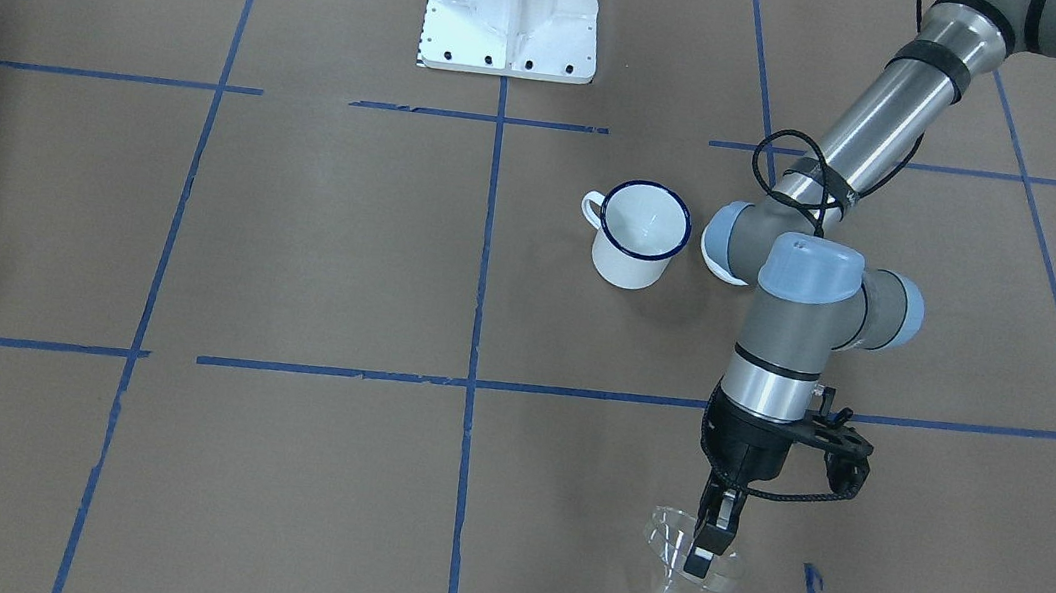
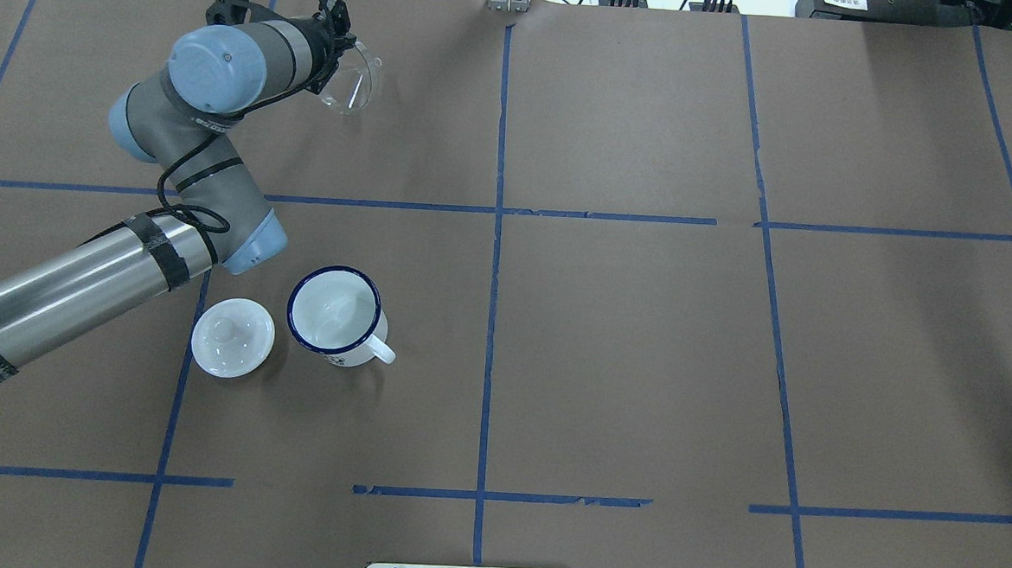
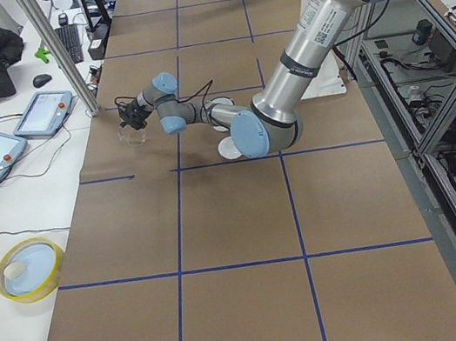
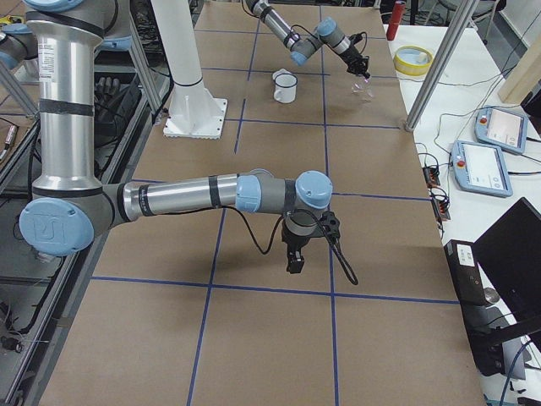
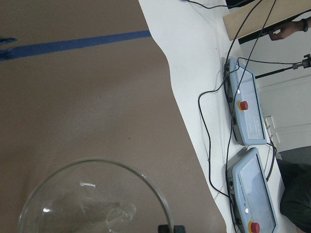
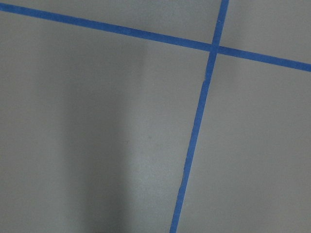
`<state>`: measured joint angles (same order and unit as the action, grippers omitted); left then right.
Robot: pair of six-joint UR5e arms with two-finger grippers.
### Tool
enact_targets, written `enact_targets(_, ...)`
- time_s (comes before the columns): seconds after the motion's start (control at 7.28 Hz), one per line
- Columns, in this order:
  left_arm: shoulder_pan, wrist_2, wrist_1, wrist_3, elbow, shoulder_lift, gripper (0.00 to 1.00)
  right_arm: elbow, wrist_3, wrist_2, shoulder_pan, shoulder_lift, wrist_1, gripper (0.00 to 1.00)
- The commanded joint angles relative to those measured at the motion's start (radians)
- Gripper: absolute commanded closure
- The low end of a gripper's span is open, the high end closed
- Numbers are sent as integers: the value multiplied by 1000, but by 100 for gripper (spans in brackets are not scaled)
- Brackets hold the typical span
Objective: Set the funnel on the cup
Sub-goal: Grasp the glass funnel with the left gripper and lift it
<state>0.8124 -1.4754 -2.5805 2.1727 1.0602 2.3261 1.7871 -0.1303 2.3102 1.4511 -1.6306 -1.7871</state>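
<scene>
A small clear plastic funnel [image 1: 669, 563] is pinched at its wide round rim between the 2 fingers of the left gripper [image 1: 703, 552], far out on the robot's left side of the brown table [image 2: 640, 369]. It sits tilted, the short narrow spout slanting down and away from the robot; contact with the tabletop cannot be judged. Well apart from it and nearer the robot, the cup [image 1: 631, 264], a white enamel mug with a dark blue rim, stands upright and empty, its mouth uncovered, 1 small white loop handle turned toward the robot's right.
</scene>
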Motion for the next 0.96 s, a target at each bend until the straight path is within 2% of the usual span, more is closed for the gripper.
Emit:
enact_targets(0.0, 30, -110, 78, -46, 161, -22, 100, 0, 0, 0, 0, 0, 0, 0)
enact_targets(0.14, 36, -193, 249, -95, 290, -28, 100, 0, 0, 0, 0, 0, 0, 0)
enact_targets(0.55, 30, -328, 931, -278, 713, -16, 100, 0, 0, 0, 0, 0, 0, 0)
enact_targets(0.69, 28, -367, 1133, -333, 794, 1, 100, 0, 0, 0, 0, 0, 0, 0)
enact_targets(0.82, 24, -413, 1353, -406, 835, 62, 100, 0, 0, 0, 0, 0, 0, 0)
